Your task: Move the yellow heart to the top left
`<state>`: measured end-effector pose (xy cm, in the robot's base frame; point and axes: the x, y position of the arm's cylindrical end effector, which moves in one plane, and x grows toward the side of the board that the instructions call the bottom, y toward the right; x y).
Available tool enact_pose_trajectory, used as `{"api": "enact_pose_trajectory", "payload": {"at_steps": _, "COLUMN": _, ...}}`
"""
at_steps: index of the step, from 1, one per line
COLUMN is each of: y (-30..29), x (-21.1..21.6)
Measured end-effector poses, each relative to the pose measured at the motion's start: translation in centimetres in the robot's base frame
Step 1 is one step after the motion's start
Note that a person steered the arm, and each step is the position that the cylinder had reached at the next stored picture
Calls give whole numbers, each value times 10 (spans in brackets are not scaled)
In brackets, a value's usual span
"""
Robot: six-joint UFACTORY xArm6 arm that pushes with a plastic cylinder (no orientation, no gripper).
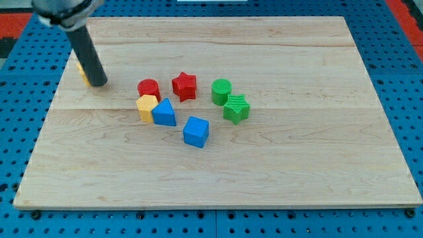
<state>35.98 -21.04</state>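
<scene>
Yellow heart (pixel 80 71), mostly hidden behind the rod, touches my tip (pixel 98 84) at its 10 o'clock, upper-left desk (pixel 218 172); no gripper fitted, state indeterminable.

My tip (pixel 98 83) rests on the wooden desk (pixel 277 172) at its far left, touching the yellow heart block (pixel 81 70) just behind it. Well right of them, the cluster sits mid-desk: red cylinder block (pixel 149 88) behind yellow hexagon block (pixel 146 106); blue triangular block (pixel 164 113) touching that hexagon's right; red star block (pixel 184 85) farther right; blue cube block (pixel 196 131) nearest; green cylinder block (pixel 221 90) behind green star block (pixel 236 109) at the right.
</scene>
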Motion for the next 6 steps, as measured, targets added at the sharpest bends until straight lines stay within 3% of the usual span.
{"api": "enact_pose_trajectory", "payload": {"at_steps": 1, "y": 13, "x": 36}}
{"api": "enact_pose_trajectory", "payload": {"at_steps": 2, "y": -13, "x": 57}}
{"api": "enact_pose_trajectory", "payload": {"at_steps": 4, "y": -25, "x": -49}}
{"api": "enact_pose_trajectory", "payload": {"at_steps": 5, "y": -32, "x": -53}}
{"api": "enact_pose_trajectory", "payload": {"at_steps": 6, "y": -56, "x": -29}}
